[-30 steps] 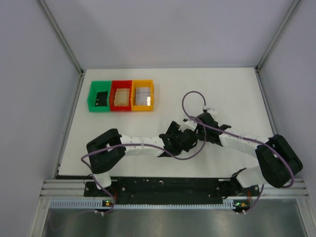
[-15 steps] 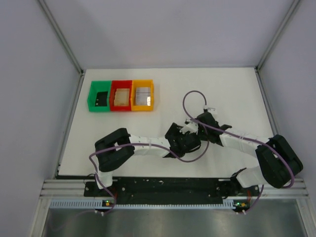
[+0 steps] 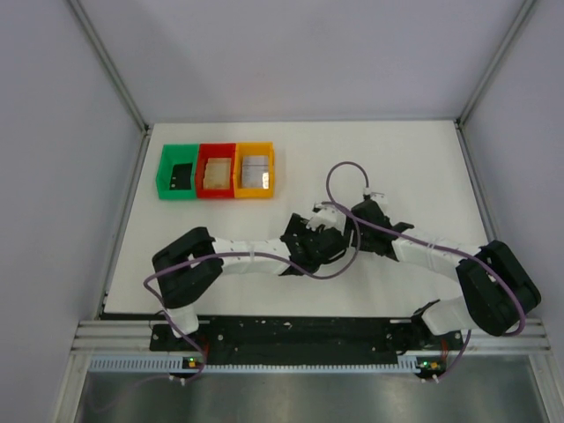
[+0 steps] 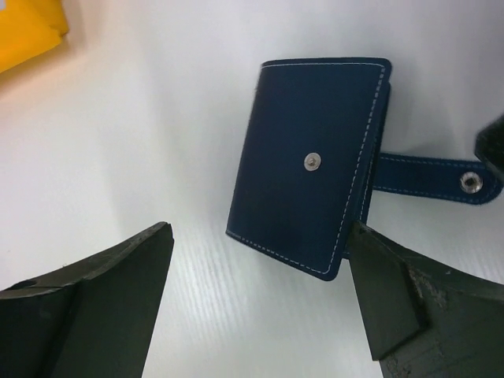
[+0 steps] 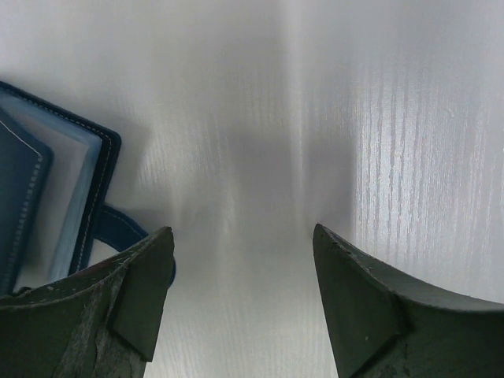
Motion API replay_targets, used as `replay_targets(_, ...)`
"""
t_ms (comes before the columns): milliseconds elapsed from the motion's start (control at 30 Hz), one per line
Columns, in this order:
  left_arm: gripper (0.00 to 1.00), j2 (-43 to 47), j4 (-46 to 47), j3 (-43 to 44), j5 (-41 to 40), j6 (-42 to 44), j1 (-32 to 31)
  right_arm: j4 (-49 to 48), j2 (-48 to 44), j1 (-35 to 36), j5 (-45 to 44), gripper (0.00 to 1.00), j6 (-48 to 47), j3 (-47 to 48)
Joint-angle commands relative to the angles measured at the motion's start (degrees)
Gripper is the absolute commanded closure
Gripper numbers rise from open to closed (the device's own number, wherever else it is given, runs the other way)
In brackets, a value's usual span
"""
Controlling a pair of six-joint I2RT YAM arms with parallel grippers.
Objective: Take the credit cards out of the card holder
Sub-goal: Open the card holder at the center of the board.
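The card holder [image 4: 311, 165] is a dark blue wallet lying folded on the white table, snap stud up, with its strap [image 4: 429, 177] unfastened and reaching right. My left gripper [image 4: 260, 260] is open just short of it, its right finger [image 4: 386, 291] near the holder's corner. My right gripper [image 5: 240, 268] is open over bare table, with the holder's edge and pale inner panels [image 5: 55, 197] to its left. In the top view both grippers, left [image 3: 310, 236] and right [image 3: 339, 227], meet mid-table and hide the holder. A silvery-grey flat item [image 3: 256, 172] lies in the orange bin.
Green [image 3: 164, 173], red [image 3: 201, 167] and orange [image 3: 270, 167] bins stand in a row at the back left. The red one holds a pale flat item, the green one a dark item. The orange bin's corner [image 4: 27, 31] shows in the left wrist view. Metal frame rails border the table.
My left gripper has drawn back a little to the left and away from the near edge. The right arm has barely moved.
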State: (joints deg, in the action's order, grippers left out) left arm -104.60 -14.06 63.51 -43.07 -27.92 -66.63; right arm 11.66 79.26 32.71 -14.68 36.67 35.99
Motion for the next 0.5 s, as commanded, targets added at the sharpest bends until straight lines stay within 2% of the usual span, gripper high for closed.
replay_targets(0, 0.05, 5.71, 1.58, -2.24, 0.09, -3.54, 3.69, 0.21, -0.43, -0.54, 1.14, 0.29, 0.6, -1.36)
replay_targets(167, 0.06, 8.53, 4.31, -5.23, 4.21, -5.03, 7.56, 0.29, 0.54, -0.45, 1.32, 0.29, 0.25, -1.1)
replay_targets(267, 0.1, 8.53, 5.71, -6.37, 6.41, -5.65, 10.11, 0.29, 0.54, -0.54, 1.67, 0.29, -0.01, -1.09)
replay_targets(367, 0.18, 7.74, 7.99, -6.55, 8.7, -3.82, 11.96, -0.06, 0.19, -0.54, 2.54, 0.29, -0.28, -0.92)
replay_targets(467, 0.32, 7.04, 11.5, -6.46, 9.58, -0.39, 12.23, -1.37, -0.69, -0.54, 4.04, 0.29, -0.8, -1.36)
